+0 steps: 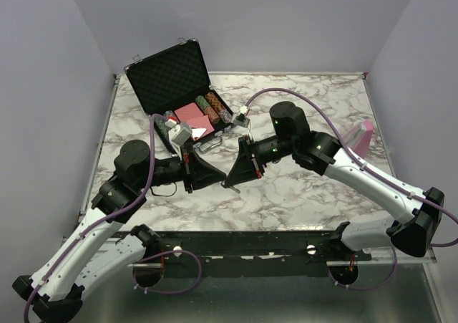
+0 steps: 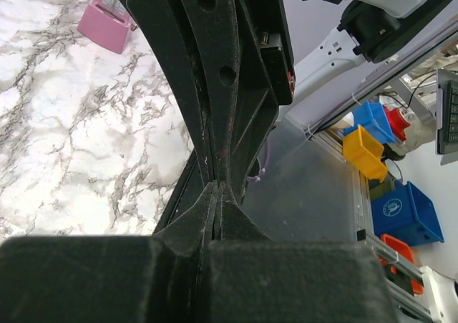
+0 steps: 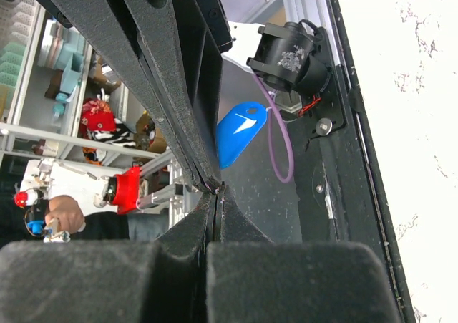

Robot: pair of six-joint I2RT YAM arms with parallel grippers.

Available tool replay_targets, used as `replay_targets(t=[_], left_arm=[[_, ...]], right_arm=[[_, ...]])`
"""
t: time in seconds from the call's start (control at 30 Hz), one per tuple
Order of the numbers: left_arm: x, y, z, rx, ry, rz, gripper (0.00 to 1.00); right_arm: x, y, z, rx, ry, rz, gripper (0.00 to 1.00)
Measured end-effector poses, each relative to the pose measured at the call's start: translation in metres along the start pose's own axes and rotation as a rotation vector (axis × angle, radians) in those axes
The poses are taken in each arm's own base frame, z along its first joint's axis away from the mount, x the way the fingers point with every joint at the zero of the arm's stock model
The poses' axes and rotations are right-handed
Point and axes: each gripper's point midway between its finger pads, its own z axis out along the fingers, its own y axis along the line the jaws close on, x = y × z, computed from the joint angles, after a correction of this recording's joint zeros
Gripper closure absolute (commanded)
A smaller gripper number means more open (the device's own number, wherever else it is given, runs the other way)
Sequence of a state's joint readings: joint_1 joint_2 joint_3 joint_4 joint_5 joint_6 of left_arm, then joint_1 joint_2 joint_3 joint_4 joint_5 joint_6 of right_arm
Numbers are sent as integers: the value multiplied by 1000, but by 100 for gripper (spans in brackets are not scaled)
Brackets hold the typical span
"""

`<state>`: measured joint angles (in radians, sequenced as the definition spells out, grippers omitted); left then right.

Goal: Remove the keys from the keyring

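Note:
My left gripper (image 1: 223, 173) and right gripper (image 1: 231, 176) meet tip to tip above the middle of the marble table (image 1: 308, 194), and both are shut. In the left wrist view my own tips (image 2: 217, 185) touch the right gripper's fingers (image 2: 215, 72). The right wrist view shows my tips (image 3: 218, 189) against the left gripper's fingers (image 3: 164, 65). A bright blue piece (image 3: 240, 133) of the bunch hangs right beside that meeting point. The silvery keys and the keyring are mostly hidden behind the fingers. I cannot tell which jaws pinch the bunch.
An open black case (image 1: 172, 76) stands at the back left, holding poker chips (image 1: 215, 107) and pink cards (image 1: 189, 114). A pink object (image 1: 361, 138) lies at the table's right edge. The arms' base rail (image 1: 250, 248) runs along the near edge.

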<state>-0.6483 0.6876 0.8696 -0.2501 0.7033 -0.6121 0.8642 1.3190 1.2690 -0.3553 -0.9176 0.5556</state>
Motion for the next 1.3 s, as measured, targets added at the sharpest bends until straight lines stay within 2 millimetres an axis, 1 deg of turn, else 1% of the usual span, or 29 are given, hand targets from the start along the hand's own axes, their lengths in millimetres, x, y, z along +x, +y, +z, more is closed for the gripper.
replay_targets(t=[0.53,0.77,1.1,1.3], left_arm=[[7,-6,2,44,97,12,100],[9,-11,1,73,134,37,100],[21,-12,0,109,205,27,100],[26,-13,0,129,243,18,100]], right_arm=[[10,4,-2,-24,45,0,99],[11,9,-3,-37,71,-14,99],[24,8,1,-50,124,10,99],[28,8,3,-48,148,16,99]])
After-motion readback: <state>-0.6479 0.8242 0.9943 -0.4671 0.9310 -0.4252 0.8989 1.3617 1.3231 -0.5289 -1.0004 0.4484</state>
